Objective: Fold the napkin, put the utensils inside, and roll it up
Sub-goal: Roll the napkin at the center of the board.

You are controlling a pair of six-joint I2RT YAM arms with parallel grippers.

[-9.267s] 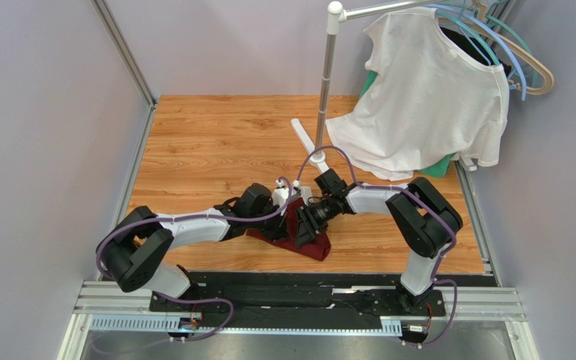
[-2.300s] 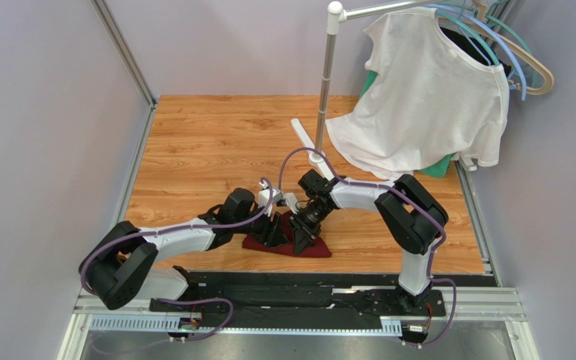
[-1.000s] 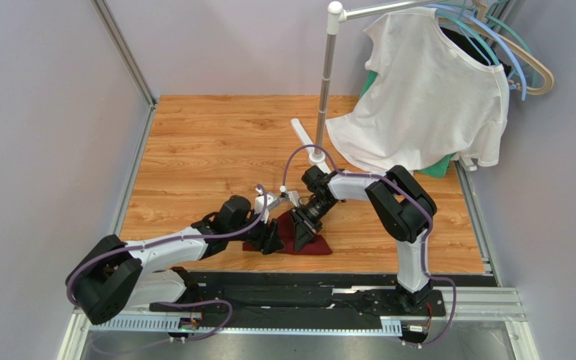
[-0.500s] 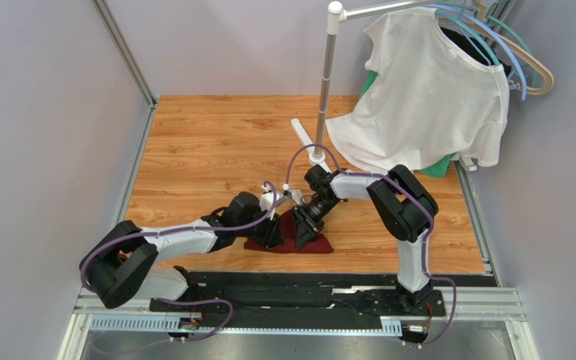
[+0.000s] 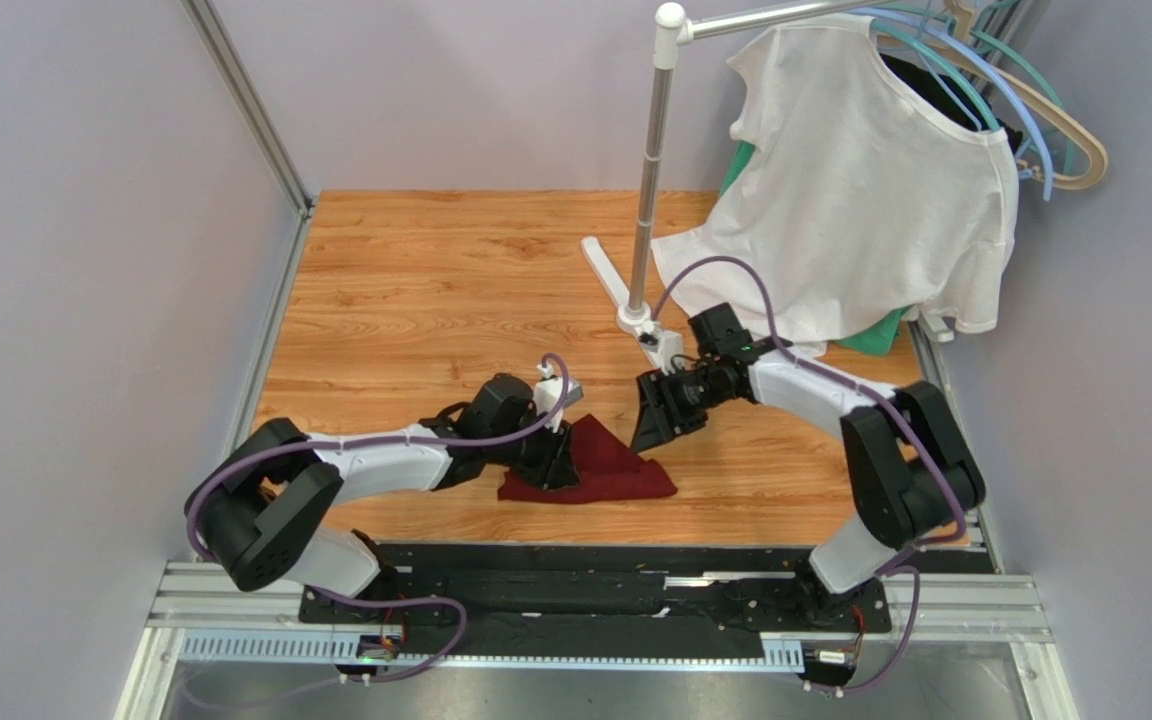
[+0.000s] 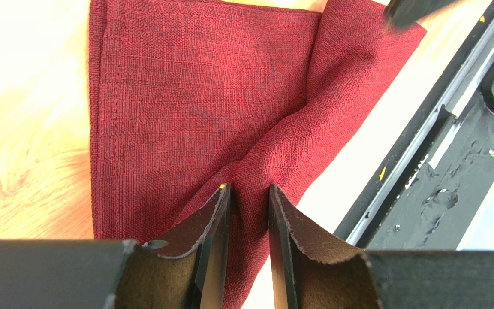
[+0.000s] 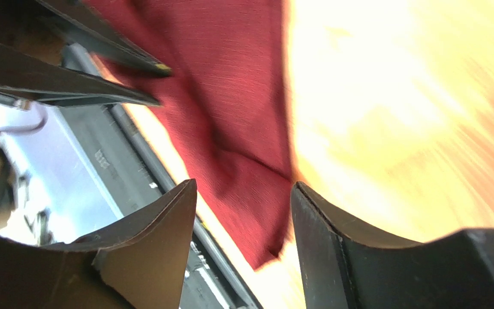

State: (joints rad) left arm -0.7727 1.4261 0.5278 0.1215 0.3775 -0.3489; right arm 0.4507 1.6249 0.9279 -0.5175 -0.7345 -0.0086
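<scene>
Rightward, clear of the napkin [image 5: 597, 468], my right pincer [image 5: 654, 420] has drawn back; the napkin lies on the surface [image 5: 432, 300] near its front edge, my left pincer [image 5: 560, 465] over its left part. Left wrist: jaws narrow astride a raised crease, pinching or not I cannot tell. Right wrist: jaws wide, empty. I'd press that crease flat first.

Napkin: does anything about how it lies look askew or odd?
Yes. The napkin is not flat: a raised diagonal ridge runs into the left gripper, which seems to pinch it, so the fold sits crooked. The right gripper hangs open, off the cloth.
</scene>
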